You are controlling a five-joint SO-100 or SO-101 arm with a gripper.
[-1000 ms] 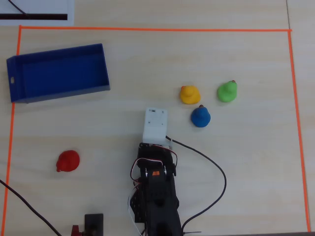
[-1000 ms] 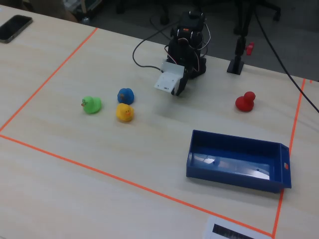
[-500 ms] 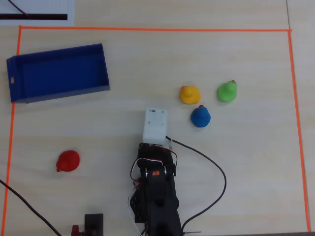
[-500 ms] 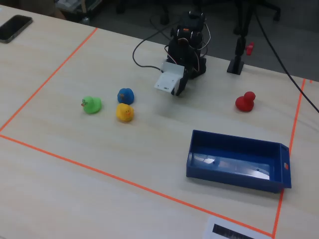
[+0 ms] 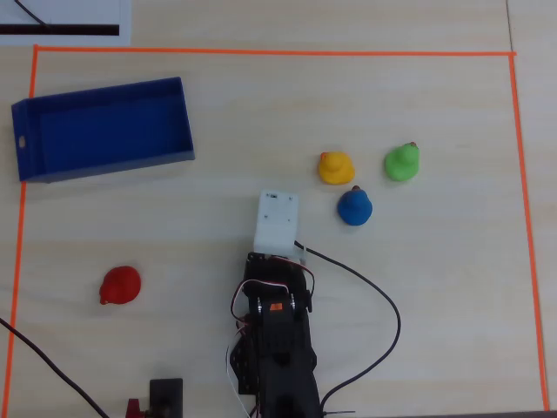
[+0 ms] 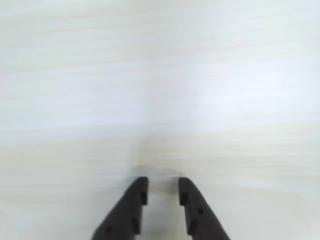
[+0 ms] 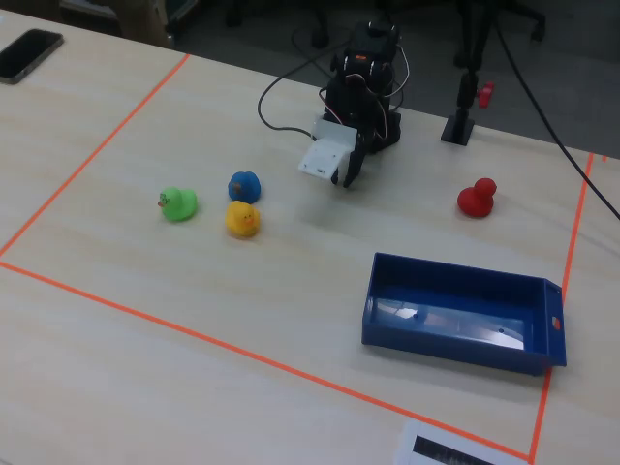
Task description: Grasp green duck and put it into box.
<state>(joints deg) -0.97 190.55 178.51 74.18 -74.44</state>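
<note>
The green duck (image 5: 402, 162) stands on the table at the right in the overhead view, and at the left in the fixed view (image 7: 178, 204). The dark-blue box (image 5: 122, 164) lies empty at the far left of the overhead view, and at the lower right in the fixed view (image 7: 446, 344). My gripper (image 6: 162, 182) shows two dark fingers with a small empty gap, over bare table. It hangs low near the arm's base (image 7: 347, 176), well apart from the duck and the box. In the overhead view the white wrist housing (image 5: 277, 222) hides it.
A yellow duck (image 5: 335, 167) and a blue duck (image 5: 355, 206) stand close together between the arm and the green duck. A red duck (image 5: 119, 285) sits on the arm's other side. Orange tape (image 5: 522, 174) frames the work area. A black stand (image 7: 457, 126) is by the base.
</note>
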